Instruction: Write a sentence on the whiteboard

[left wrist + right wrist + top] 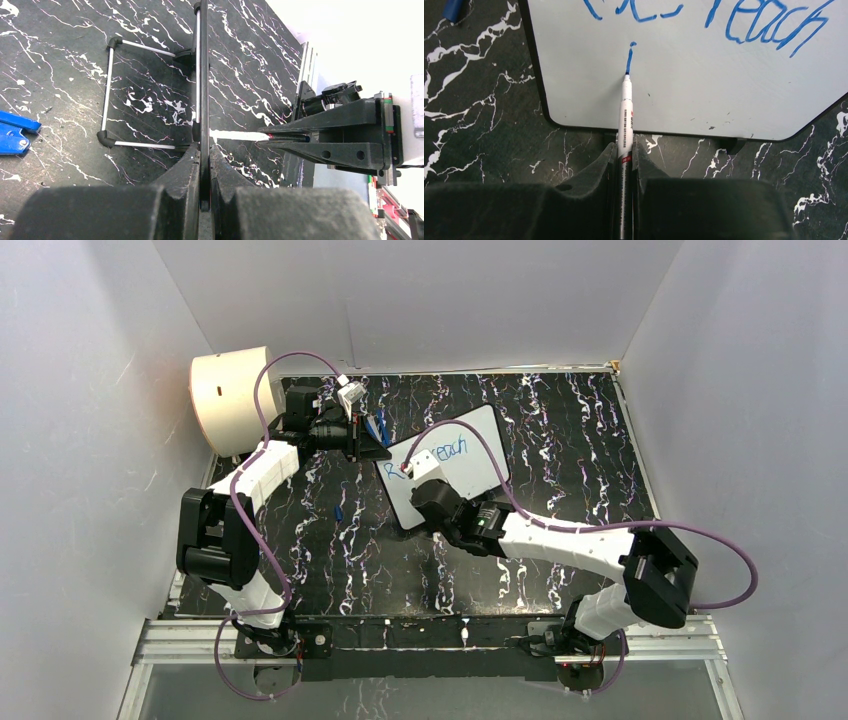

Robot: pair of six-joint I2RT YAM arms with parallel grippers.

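Your workspace is a black marble-patterned tabletop (560,440) veined with white, boxed in by pale walls (90,440). A cream cylindrical drum (232,400) sits in the far left corner.

The flat white whiteboard with rounded corners and a thin black rim (470,475) stands tilted near the middle of the table, on a thin wire stand with black corner pieces (107,90).

Your left gripper (204,150) is clamped on the whiteboard's left edge, which its wrist view shows edge-on between the 2 fingers. Your right gripper (625,150) is closed around a slim white marker pen (625,115). The pen's blue tip touches the board at the lower end of 1 short vertical stroke.

Above that stroke runs 1 line of blue lettering (769,22). The word "reach" is legible, while the first word is cut off in the right wrist view.

A small blue plastic piece (12,132) lies on the table near the stand.
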